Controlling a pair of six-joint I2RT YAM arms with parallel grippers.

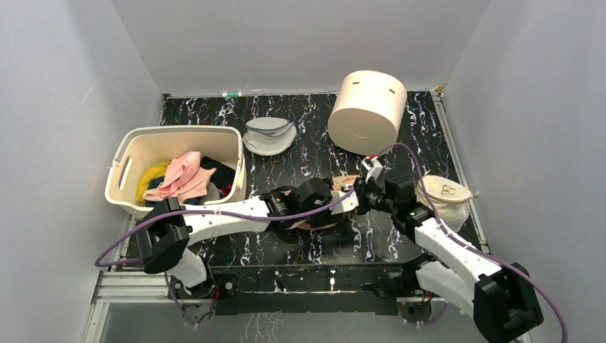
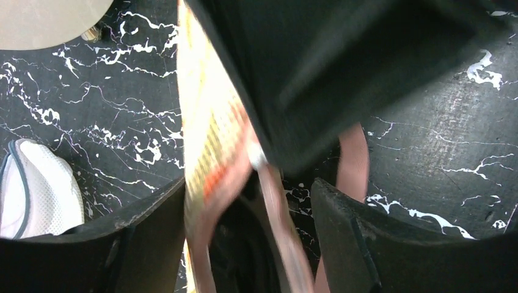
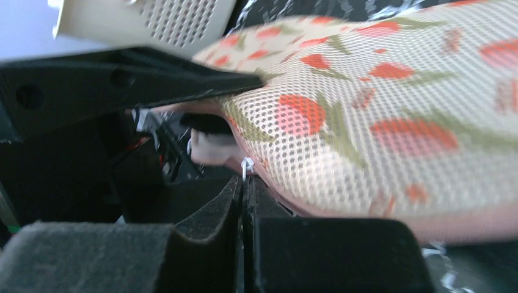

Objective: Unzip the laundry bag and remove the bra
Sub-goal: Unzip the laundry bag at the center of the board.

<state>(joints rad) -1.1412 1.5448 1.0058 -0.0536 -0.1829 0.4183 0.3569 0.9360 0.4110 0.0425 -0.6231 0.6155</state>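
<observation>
**Right gripper pinched at the zipper, left gripper straddling the bag edge**

Right gripper (image 3: 244,194): pads pressed together, with a small white tab at their tip. I judge the tab to be the zipper pull (image 3: 246,165).

Left gripper (image 2: 247,189): fingers apart, one on either side of the edge of the laundry bag (image 3: 379,116). Bare table (image 2: 427,152) shows between the bag edge and one finger, so no firm pinch is evident. Both wrist views are blurred.

Bag location: middle of the table, towards the near side, under both wrists and mostly hidden from the top camera.

Bra: not identifiable in any view; presumably inside the bag.

Step in hand (judgement): running the zipper open.
- Draw the pull along the curve of the pink zipper rim (image 3: 464,224) rather than straight off it.
- Stay low so the tab does not slip from the pads.
- The left gripper should close on the rim just behind the pull for counter-tension. Otherwise the light case will likely drag along with the pull.
</observation>
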